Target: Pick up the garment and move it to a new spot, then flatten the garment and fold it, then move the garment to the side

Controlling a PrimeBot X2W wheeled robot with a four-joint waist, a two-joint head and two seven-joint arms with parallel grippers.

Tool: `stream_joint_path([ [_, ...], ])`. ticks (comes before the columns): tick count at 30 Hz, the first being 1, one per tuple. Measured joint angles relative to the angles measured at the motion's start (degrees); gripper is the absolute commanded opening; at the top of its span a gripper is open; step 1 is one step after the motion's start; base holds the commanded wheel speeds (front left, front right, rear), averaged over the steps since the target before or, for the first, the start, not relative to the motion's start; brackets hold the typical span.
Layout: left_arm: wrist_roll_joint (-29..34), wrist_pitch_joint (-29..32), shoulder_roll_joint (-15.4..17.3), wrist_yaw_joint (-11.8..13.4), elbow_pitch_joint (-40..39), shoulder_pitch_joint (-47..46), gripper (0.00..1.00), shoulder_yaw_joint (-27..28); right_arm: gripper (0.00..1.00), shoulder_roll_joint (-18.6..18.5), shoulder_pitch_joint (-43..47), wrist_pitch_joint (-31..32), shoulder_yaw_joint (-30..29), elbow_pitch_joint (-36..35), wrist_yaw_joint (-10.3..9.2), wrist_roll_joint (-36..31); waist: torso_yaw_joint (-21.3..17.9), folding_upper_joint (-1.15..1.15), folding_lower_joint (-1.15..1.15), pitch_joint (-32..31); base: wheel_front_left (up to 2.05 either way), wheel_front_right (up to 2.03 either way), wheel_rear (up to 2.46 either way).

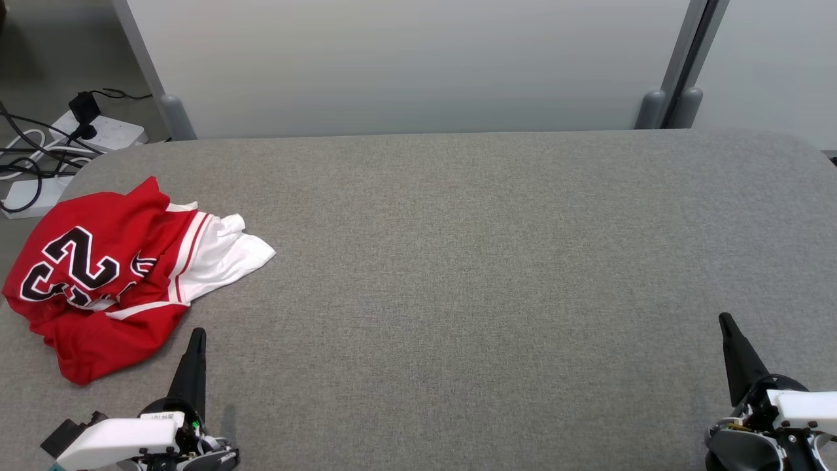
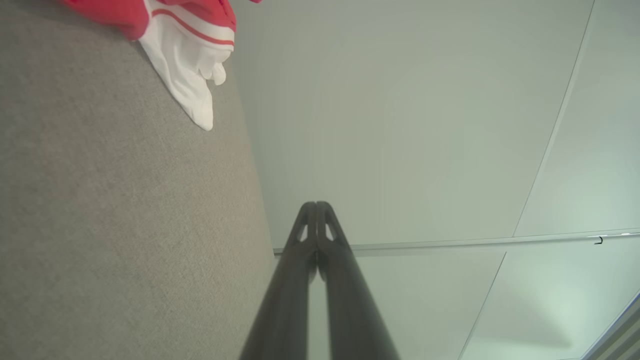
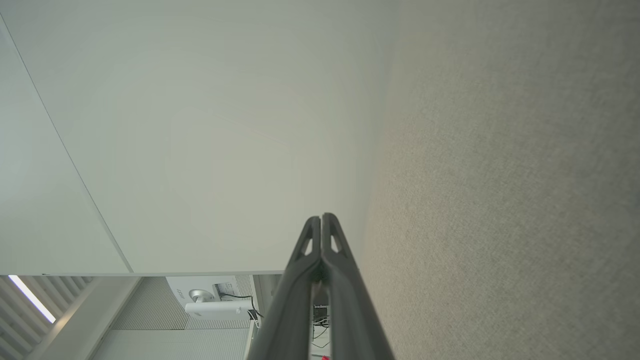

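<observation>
The jersey (image 1: 98, 275) lies crumpled at the worktop's (image 1: 458, 275) left edge, nearer the far-left corner than the near one, with a little red cloth reaching the edge itself. Its long axis runs roughly across the worktop: the red bulk with black numerals sits at the edge, and a white flap (image 2: 190, 65) points toward the middle. Just beside its near end, apart from it, the left end effector (image 1: 197, 337) rests with fingers pressed together, holding nothing. The right end effector (image 1: 724, 322), likewise closed and empty, sits well apart at the near-right corner.
</observation>
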Motion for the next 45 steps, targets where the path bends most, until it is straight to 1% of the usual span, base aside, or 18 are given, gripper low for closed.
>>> stream_joint_path([
  [19, 0.00, 0.00, 0.00, 0.00, 0.00, 0.00, 0.00, 0.00, 0.00, 0.00, 0.00, 0.00, 0.00, 0.00, 0.00, 0.00, 0.00, 0.00, 0.00, 0.00, 0.00, 0.00, 0.00],
  [20, 0.01, -0.01, -0.08, 0.02, 0.12, 0.08, 1.00, -0.01, 1.00, 0.03, 0.02, -0.01, 0.05, 0.12, 0.00, -0.02, 0.00, 0.00, 0.00, 0.00, 0.00, 0.00, 0.00],
  [26, 0.03, -0.09, -1.42, 0.12, 4.36, 3.50, 1.00, -0.30, 1.00, 1.46, 2.76, -0.02, 0.47, 4.20, -0.10, -0.04, -0.01, 0.00, 0.00, 0.05, 0.00, 0.00, 0.00],
  [29, 0.04, -0.20, -1.79, 0.21, 5.12, 4.02, 1.00, -0.35, 1.00, 1.86, 3.46, -0.07, 0.65, 4.89, -0.18, -0.13, 0.00, 0.00, 0.01, 0.24, 0.00, 0.00, 0.00],
  [33, 0.23, -0.79, -1.66, 0.21, 5.13, 3.74, 1.00, -0.55, 1.00, 1.78, 3.20, -0.54, 1.09, 4.90, -0.18, -0.34, -0.05, 0.00, 0.07, 0.03, 0.00, 0.00, 0.00],
  [37, 0.98, -1.64, -0.96, 0.21, 5.23, 3.53, 1.00, -1.23, 1.00, 1.57, 2.80, -1.21, 2.33, 5.17, -0.18, -1.55, -0.13, 0.00, 0.03, 0.13, 0.00, 0.00, 0.00],
  [45, 5.46, -3.15, -0.25, 0.21, 5.64, 2.14, 1.00, -2.07, 1.00, 0.47, 0.58, -2.63, 3.78, 5.65, -0.18, -5.00, -0.32, 0.00, 0.02, 0.22, 0.00, 0.00, 0.00],
])
